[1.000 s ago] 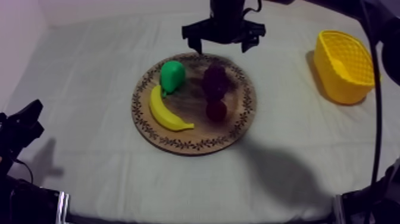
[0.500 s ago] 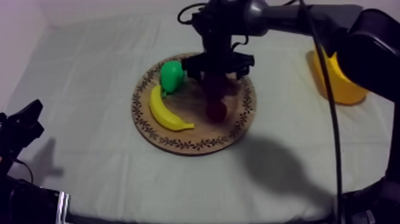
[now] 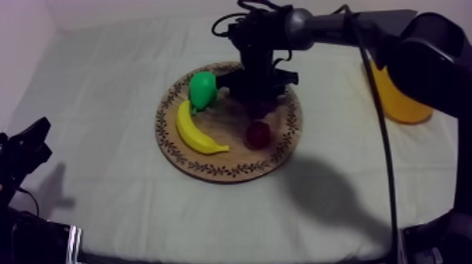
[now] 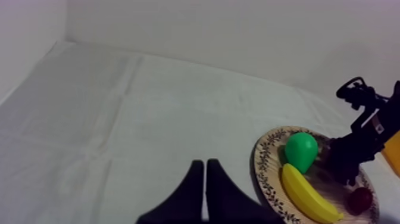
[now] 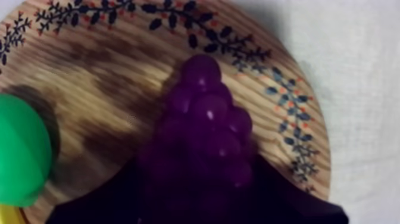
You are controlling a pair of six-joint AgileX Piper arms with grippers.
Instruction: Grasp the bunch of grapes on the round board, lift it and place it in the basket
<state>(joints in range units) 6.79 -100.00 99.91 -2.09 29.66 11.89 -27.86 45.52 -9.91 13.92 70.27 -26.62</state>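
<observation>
One second of travel has brought the right gripper (image 3: 257, 93) from a hover above the far rim of the wooden board (image 3: 211, 168) down among the fruit. It now sits lower than half a second ago, directly over the bunch of grapes (image 5: 205, 113). Its fingers (image 5: 286, 199) are partly closed, one at each side of the bunch; whether they already press on it cannot be told. The grapes remain on the board, right of centre, with the pear (image 3: 203, 89) just to their left, the small red fruit (image 3: 257, 134) just nearer and the banana (image 3: 197, 133) at the near left. The small red fruit has shifted slightly nearer. The yellow basket (image 3: 402, 105) stands at the far right of the table, well apart from the board and now partly behind the right arm. The left gripper (image 4: 205, 173) is parked at the near left, fingers pressed together on nothing, unchanged. Judgement: the approach looks complete and the grasp is the step in hand; lifting and carrying right to the basket are still to do. Risk: a finger may catch the pear on the lift.
</observation>
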